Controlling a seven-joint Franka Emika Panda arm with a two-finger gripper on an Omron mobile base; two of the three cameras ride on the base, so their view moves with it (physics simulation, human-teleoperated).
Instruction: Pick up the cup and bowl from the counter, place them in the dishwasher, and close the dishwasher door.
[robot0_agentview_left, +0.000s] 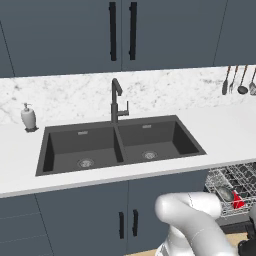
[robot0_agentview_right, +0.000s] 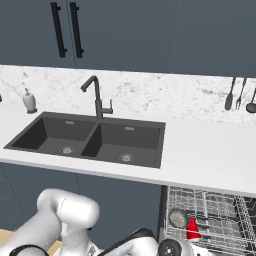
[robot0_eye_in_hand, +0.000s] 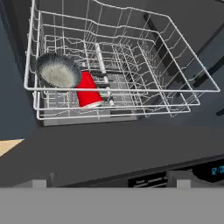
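With cup (robot0_eye_in_hand: 89, 91) and bowl (robot0_eye_in_hand: 57, 71) both lying touching in the dishwasher (robot0_eye_in_hand: 114, 65) rack ahead of my pincer (robot0_eye_in_hand: 111, 180), fingers spread wide and holding nothing, I judge only the dishwasher door (robot0_eye_in_hand: 109, 146), directly under my fingertips, is left to shut.

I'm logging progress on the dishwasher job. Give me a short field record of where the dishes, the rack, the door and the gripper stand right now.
cup: red cup lying tilted in the wire rack, beside the bowl
bowl: grey bowl leaning on edge in the rack, at the cup's side
counter: white counter, neither dish on it
dishwasher door: door down, open, rack pulled out over it
gripper: open, holding nothing, over the open door
left to do: close the door
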